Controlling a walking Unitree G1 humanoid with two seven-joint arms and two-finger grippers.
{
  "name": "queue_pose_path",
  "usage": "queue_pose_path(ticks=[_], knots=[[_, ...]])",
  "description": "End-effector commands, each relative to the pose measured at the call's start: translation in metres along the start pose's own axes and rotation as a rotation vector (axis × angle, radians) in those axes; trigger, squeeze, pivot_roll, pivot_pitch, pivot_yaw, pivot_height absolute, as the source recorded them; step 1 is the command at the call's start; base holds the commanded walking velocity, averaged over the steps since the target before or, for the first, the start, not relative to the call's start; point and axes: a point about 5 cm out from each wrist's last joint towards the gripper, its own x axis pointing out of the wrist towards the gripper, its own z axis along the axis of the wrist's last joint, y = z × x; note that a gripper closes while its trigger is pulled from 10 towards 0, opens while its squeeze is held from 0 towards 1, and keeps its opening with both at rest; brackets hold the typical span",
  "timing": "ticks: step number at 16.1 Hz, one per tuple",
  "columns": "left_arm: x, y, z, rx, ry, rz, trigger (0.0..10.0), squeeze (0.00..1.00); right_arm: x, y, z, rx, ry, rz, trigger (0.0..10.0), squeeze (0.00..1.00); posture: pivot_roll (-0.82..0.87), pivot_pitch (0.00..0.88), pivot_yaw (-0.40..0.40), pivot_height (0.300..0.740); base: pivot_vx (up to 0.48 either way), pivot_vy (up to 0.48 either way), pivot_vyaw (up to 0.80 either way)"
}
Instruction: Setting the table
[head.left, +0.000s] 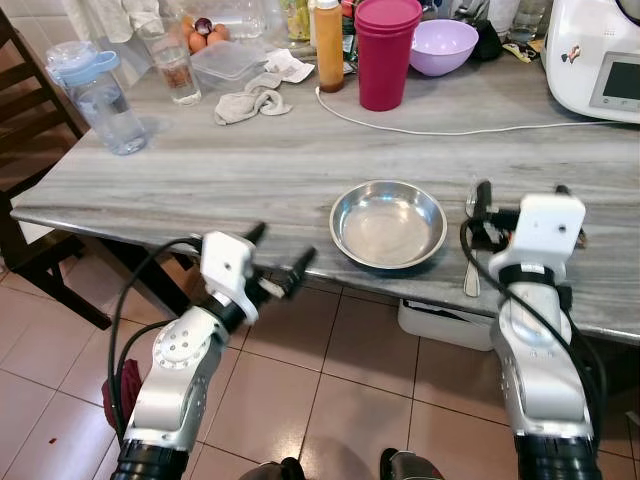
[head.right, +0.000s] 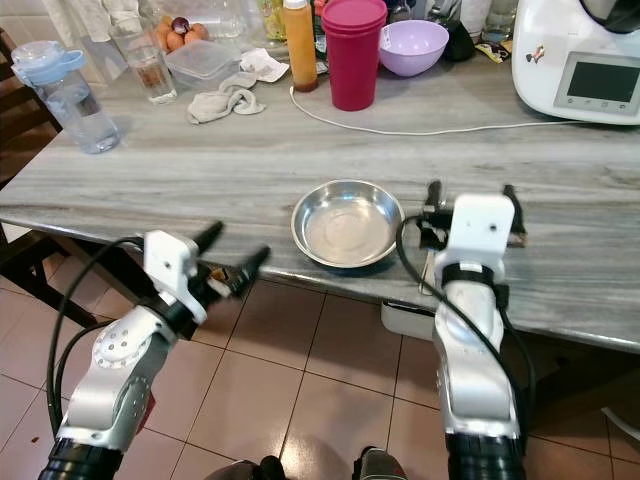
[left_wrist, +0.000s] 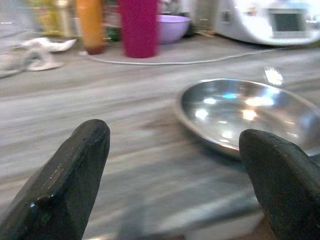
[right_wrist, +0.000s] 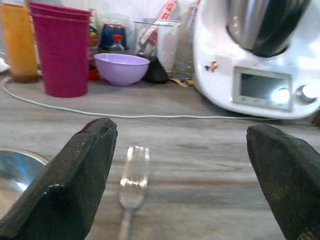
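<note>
Steel bowl (head.left: 388, 223) sits near tabletop (head.left: 300, 160) front edge, fork (right_wrist: 131, 186) just beside it on robot's right. Right gripper (right_wrist: 182, 175) released, fingers wide, over fork. Left gripper (head.left: 282, 255) released at edge, left of bowl.

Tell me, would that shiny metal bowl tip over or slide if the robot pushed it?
The metal bowl looks wide and shallow, so it probably wouldn't tip. Its polished steel on the smooth table would likely slide easily. It sits near the table edge, so a push toward the robot might knock it off.
</note>
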Motion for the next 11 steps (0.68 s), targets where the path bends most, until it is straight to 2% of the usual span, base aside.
queue_pose_path(ticks=[1,3,4,5,6,9,11], knots=[[-0.002,0.009,-0.008,0.044,0.052,0.096,10.0,0.00,-0.004,0.000,0.002,-0.022,-0.004,-0.009,10.0,1.00,-0.18,0.133,0.102,0.740,0.000,0.000,0.00],[-0.002,0.014,-0.016,0.065,0.097,0.158,10.0,0.00,-0.007,-0.001,-0.002,-0.021,0.021,-0.009,10.0,1.00,-0.18,0.131,0.108,0.740,0.000,0.000,0.00],[-0.002,0.016,-0.019,0.057,0.115,0.190,10.0,0.00,-0.007,-0.001,-0.003,-0.027,0.031,-0.008,10.0,1.00,-0.19,0.131,0.107,0.740,0.000,0.000,-0.68],[-0.002,0.017,-0.020,0.053,0.124,0.203,10.0,0.00,-0.007,-0.002,-0.004,-0.028,0.041,-0.007,10.0,0.29,-0.18,0.128,0.108,0.740,0.000,0.000,-0.79],[-0.001,0.019,-0.021,0.069,0.134,0.230,10.0,0.00,-0.008,-0.003,-0.007,-0.023,0.054,-0.006,10.0,0.00,-0.18,0.128,0.106,0.740,0.000,0.000,-0.79],[0.001,0.021,-0.021,0.069,0.144,0.255,10.0,0.00,-0.008,-0.002,-0.006,-0.021,0.051,0.002,10.0,0.00,-0.18,0.128,0.107,0.740,-0.096,0.000,-0.68],[0.004,0.021,-0.019,0.073,0.139,0.267,10.0,0.00,-0.008,-0.001,-0.006,-0.024,0.046,0.008,10.0,0.00,-0.18,0.126,0.106,0.740,-0.349,0.000,0.00]])
